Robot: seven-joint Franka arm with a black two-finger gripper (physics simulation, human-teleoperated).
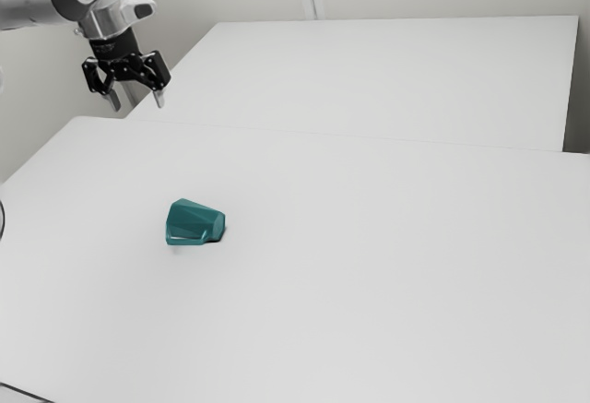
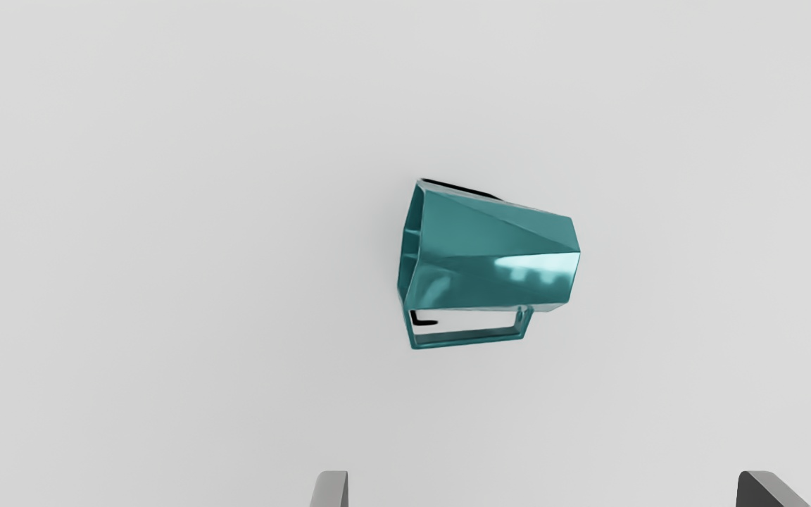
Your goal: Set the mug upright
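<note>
Grey flat-sided fingertips [image 2: 331, 490] of the black two-finger pincer [image 1: 136, 101] stand spread wide; below them and well apart, the glossy teal faceted mug [image 2: 490, 257] lies on its side upon the flat white table [image 1: 369, 274].

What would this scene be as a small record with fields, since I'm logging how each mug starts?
object: teal faceted mug with an angular handle
pose: lying on its side, not upright
mouth: toward the exterior view's left
base: narrower than the mouth, toward the exterior view's right
surface: plain white tabletop
gripper: black two-finger gripper, open, raised clear of the mug
contact: none between gripper and mug
</note>
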